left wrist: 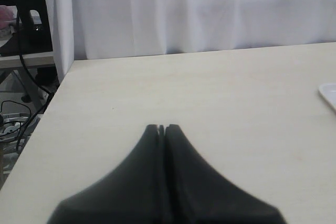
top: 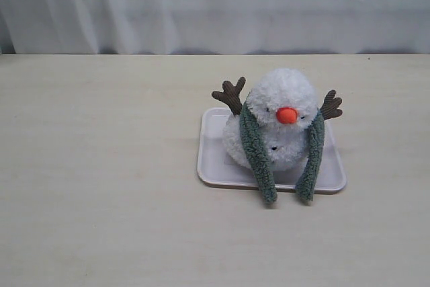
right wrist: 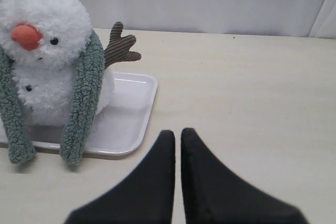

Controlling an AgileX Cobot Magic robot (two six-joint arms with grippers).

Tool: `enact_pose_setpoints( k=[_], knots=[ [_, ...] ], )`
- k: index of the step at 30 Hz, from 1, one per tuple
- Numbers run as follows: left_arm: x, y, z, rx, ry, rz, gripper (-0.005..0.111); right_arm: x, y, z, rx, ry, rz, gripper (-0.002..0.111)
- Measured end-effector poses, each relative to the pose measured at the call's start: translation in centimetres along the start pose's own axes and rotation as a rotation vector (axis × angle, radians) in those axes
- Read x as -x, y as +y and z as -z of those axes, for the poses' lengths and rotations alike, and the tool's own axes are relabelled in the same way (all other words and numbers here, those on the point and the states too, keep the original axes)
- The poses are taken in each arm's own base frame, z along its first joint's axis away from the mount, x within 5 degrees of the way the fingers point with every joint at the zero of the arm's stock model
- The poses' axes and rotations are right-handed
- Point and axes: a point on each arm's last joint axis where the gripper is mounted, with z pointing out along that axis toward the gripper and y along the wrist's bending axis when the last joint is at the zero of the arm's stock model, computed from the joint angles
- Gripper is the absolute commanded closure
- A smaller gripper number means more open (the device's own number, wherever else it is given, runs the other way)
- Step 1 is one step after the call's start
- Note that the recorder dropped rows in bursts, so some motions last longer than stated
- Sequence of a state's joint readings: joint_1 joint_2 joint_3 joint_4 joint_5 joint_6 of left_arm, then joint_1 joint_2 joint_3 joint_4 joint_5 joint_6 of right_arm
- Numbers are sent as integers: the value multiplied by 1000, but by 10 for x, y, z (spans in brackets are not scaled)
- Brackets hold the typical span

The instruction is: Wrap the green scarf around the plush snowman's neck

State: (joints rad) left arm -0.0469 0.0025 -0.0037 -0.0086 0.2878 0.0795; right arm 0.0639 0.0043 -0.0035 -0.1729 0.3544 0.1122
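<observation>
Green scarf (top: 259,156) hangs over the plush snowman (top: 285,95), one strip down each side of the face; both ends reach past the front rim of the white tray (top: 211,159) on which the toy sits. Left gripper (left wrist: 161,128) and right gripper (right wrist: 177,134) are closed and empty above the beige table (top: 101,186).
</observation>
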Motion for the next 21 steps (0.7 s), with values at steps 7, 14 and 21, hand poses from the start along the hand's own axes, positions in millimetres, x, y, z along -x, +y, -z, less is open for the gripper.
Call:
enact_pose_setpoints(
  k=[7,14,21],
  knots=[
    [0,0,0,0,0,0,107,0,0,0,2,0,-33,104],
    [0,0,0,0,0,0,107,0,0,0,2,2,-35,104],
    [0,0,0,0,0,0,107,0,0,0,2,2,-35,104]
  ],
)
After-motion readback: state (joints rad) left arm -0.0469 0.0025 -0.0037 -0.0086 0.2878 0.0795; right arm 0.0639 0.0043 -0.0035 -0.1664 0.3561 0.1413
